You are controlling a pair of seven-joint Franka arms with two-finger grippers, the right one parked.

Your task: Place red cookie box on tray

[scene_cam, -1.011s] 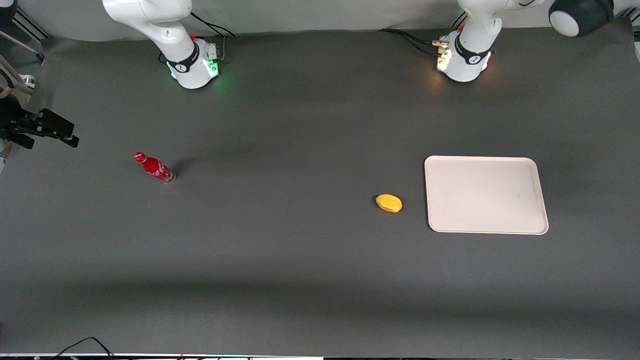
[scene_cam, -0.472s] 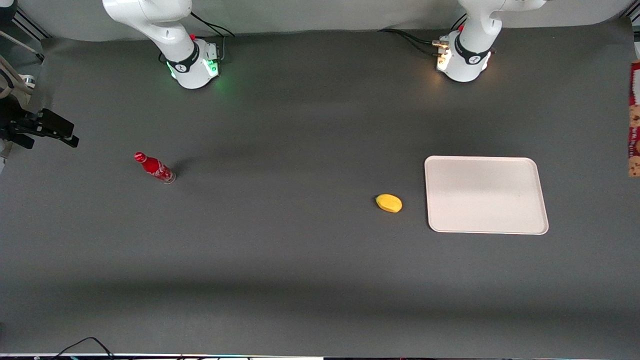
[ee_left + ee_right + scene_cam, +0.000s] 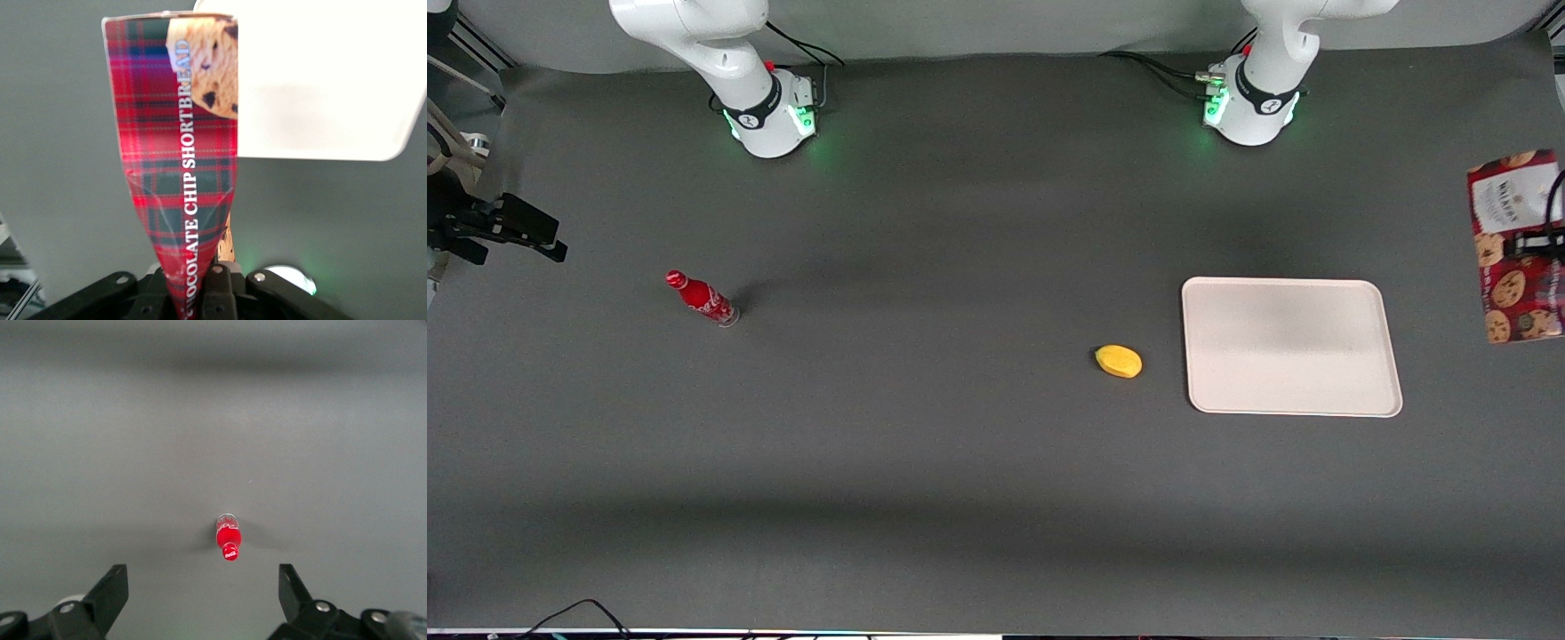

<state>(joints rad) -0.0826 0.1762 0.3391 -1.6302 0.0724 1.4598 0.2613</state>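
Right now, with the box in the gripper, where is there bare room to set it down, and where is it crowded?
The gripper holds the red cookie box in the air at the working arm's end of the table. The tray beside it carries nothing, so its whole surface is free. The only nearby crowding is the yellow fruit beside the tray's edge. The red bottle stands toward the parked arm's end.

Even, soft overhead light; the table (image 3: 925,444) shows broad faint shadow bands. The bottle (image 3: 702,298) casts a short soft shadow toward the arm bases. Green glow rings both bases. The tray (image 3: 327,80) is overexposed to flat white in the left wrist view, and the box (image 3: 183,167), clamped in the gripper (image 3: 193,293), is slightly blurred.
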